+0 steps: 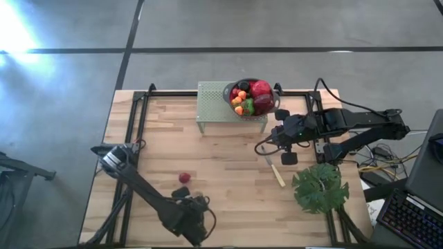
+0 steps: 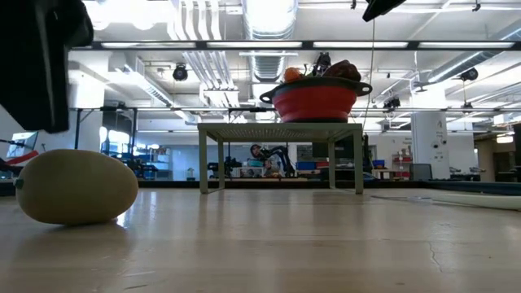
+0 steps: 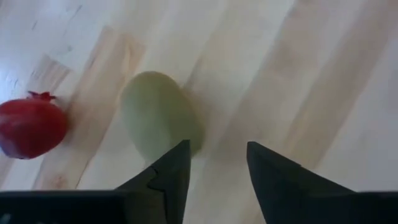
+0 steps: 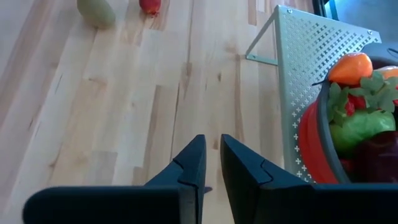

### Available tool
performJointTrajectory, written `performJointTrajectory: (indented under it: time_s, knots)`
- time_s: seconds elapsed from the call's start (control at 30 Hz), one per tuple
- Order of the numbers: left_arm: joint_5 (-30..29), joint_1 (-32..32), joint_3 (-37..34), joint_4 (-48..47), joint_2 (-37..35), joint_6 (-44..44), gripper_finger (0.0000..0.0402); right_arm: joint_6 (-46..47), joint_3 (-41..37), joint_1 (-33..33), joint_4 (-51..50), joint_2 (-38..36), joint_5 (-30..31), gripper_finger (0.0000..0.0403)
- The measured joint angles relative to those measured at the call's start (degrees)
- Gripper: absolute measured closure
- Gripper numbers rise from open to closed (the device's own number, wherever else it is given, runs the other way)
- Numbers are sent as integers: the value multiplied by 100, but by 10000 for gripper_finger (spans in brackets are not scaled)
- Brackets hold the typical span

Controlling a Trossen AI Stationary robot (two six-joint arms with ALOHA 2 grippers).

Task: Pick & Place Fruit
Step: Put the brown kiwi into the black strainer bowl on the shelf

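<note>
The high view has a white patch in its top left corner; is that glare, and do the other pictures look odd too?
Yes: in the high view, light flares off the grey floor there. In the low view, ceiling lights shine bright and the nearby pale green fruit looms soft. In the left wrist view, that fruit and the red fruit are blurred.

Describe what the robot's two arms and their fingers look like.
Both arms are dark, jointed links. The right arm trails thin black cables beside it. The left arm has a silver, rounded base joint. The fingers are dark, flat wedges with stepped, notched outer edges.
</note>
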Motion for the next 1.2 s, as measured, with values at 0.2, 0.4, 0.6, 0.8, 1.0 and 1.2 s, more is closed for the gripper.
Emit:
performJointTrajectory:
  time_s: [0.2,0.4,0.6,0.8,1.0,1.2]
  knots:
    - [-125,33,-122,-26,-44,-307,188,56,-10,0,22,9,-1,349]
    - [-129,126,-423,-8,-130,-554,133,68,-89,2,51,9,-1,333]
    - [-18,298,-916,351,-148,-915,128,68,-194,2,132,17,-1,320]
    - [201,385,-1331,1192,-155,-867,131,46,-236,0,166,22,-1,308]
    - [183,464,-1553,1334,-154,-730,142,51,-242,1,190,22,-1,300]
    - [174,482,-1620,1494,-161,-417,183,49,-342,2,379,20,-9,296]
